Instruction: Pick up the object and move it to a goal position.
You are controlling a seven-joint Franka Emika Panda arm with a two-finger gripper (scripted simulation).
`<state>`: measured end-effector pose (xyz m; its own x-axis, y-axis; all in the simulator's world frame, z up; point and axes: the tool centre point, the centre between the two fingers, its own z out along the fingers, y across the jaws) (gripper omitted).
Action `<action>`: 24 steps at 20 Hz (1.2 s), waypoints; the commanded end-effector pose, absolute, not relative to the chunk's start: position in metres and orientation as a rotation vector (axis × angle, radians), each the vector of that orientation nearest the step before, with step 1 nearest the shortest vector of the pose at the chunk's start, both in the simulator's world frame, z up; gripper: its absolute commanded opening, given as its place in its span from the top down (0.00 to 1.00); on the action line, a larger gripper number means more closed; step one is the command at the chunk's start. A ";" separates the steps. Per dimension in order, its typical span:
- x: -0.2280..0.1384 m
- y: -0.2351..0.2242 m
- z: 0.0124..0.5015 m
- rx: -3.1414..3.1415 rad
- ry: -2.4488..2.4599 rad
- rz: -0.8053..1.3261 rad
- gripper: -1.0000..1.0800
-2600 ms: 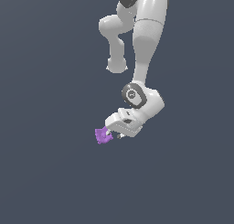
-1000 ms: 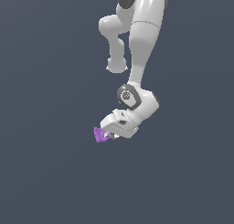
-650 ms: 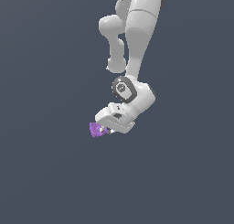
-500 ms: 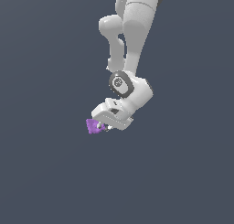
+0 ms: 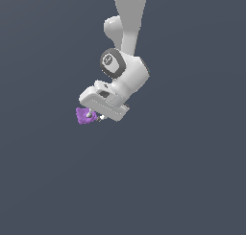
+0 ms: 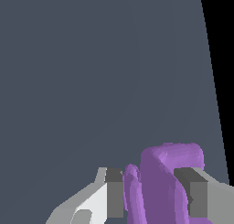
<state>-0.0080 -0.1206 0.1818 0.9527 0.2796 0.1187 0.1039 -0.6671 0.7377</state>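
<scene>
so here's where I'm at: my hand [image 5: 94, 116] is closed down on the purple lump [image 5: 85, 115], one finger pad on each side of it. In the wrist view you can see it pretty well, the lump [image 6: 164, 184] sits squeezed between the two grey pads [image 6: 114, 193], and it bulges up past them, so I've only got the lower part of it pinched. That's why I'm holding it this way I guess: it's an uneven, roughly cube-ish thing, and clamping across two opposite sides is about the only grip that won't let it roll out

In the exterior view the lump is a bit left of the frame's centre, poking out at the left end of my hand, with my wrist tilted so the fingers point down and to the left. I can't really tell if it's off the floor or just above it, there's no shadow or edge to go by, everything around is flat grey-blue

No goal marker visible in either view, so I can't say how far I've got to go

Count: one purple lump, one arm, one hand, two fingers. That's it
</scene>
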 end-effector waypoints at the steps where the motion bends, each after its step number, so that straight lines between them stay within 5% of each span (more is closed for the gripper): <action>1: -0.017 -0.134 0.202 2.299 0.268 0.282 1.00; 13: -0.043 -0.178 0.272 2.293 0.266 0.279 1.00; 24: -0.046 -0.185 0.285 2.290 0.265 0.279 1.00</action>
